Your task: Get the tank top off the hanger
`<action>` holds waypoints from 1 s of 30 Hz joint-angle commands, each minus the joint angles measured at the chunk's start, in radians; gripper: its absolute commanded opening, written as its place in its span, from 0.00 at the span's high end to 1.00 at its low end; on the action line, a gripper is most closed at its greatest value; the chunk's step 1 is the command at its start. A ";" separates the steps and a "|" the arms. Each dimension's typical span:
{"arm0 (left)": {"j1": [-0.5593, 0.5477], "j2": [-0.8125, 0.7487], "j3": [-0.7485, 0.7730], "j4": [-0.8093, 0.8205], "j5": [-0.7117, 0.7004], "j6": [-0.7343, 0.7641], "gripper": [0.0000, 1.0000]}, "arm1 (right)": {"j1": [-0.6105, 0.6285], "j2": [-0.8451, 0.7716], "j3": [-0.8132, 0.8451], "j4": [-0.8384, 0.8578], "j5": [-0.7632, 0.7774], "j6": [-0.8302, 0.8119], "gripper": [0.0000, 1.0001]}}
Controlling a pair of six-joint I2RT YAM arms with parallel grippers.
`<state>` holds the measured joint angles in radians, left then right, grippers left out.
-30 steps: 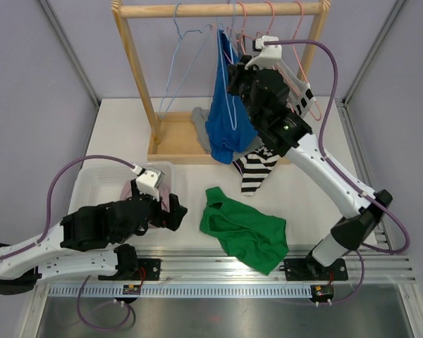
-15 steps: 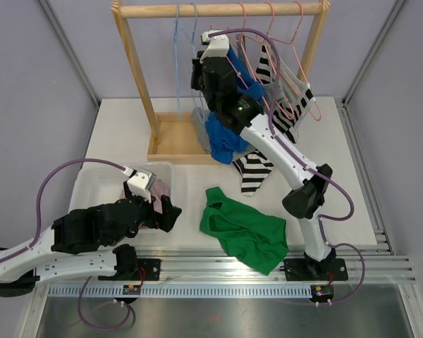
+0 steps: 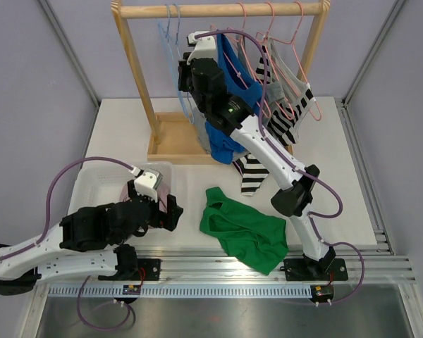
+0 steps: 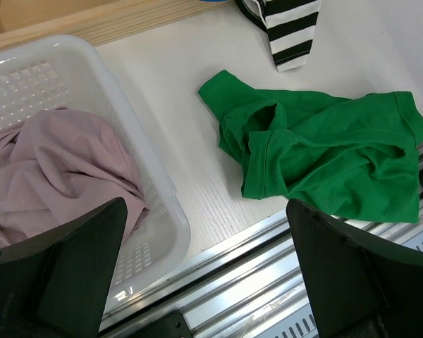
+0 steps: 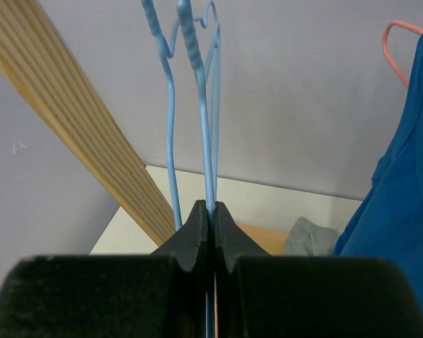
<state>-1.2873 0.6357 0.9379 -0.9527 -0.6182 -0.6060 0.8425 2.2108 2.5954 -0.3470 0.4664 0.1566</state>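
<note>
Right arm: I found it stretched up to the wooden rack (image 3: 137, 63). The right tool (image 5: 210, 208) was closed flat on the wire of a light blue hanger (image 5: 197, 105), with its fingers pressed together around the thin wire, just below the rail (image 3: 218, 10). A second blue wire ran just beside the clamped one.

Task item: the blue tank top (image 3: 222, 134) hung on the rack just to the right of that tool, and its lower part drooped toward the rack's wooden base. In the right wrist view its fabric filled the right edge under a pink hook (image 5: 402, 42). I could not tell which hanger carried it.

Left arm: it lay low over the near left of the desk (image 4: 197, 91). The left tool (image 4: 206, 208) was spread wide and gripped nothing. It hovered above the rim of the white basket (image 4: 155, 204), which held a crumpled mauve garment (image 4: 49, 176).

Other items: a green shirt (image 4: 324, 162) lay rumpled on the desk near the front rail, apart from the basket. A black-and-white striped garment (image 3: 292, 105) hung among the pink hangers (image 3: 282, 42), and its striped end reached the desk beyond the green shirt. A grey cloth (image 5: 310, 239) sat on the rack's base.
</note>
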 commanded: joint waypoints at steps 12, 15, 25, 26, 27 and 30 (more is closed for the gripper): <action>-0.004 0.076 0.012 0.094 -0.052 -0.014 0.01 | 0.018 -0.215 -0.110 -0.029 -0.049 -0.084 0.52; -0.006 0.149 0.027 0.198 -0.014 -0.005 0.01 | 0.018 -0.298 -0.142 -0.056 -0.055 -0.098 0.42; -0.029 0.511 0.056 0.511 0.110 0.035 0.01 | 0.018 -0.765 -0.563 -0.136 -0.110 -0.109 0.01; -0.032 0.580 0.074 0.516 0.112 0.034 0.01 | 0.017 -0.811 -0.608 -0.142 -0.118 -0.100 0.00; -0.036 0.613 0.087 0.522 0.112 0.037 0.01 | 0.020 -0.897 -0.653 -0.151 -0.129 -0.097 0.00; -0.040 0.749 0.131 0.523 0.115 0.040 0.01 | 0.018 -1.070 -0.826 -0.187 -0.166 -0.085 0.01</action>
<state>-1.3190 1.3075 1.0069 -0.5198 -0.5198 -0.5743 0.8524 1.2392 1.8656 -0.4782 0.3515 0.0662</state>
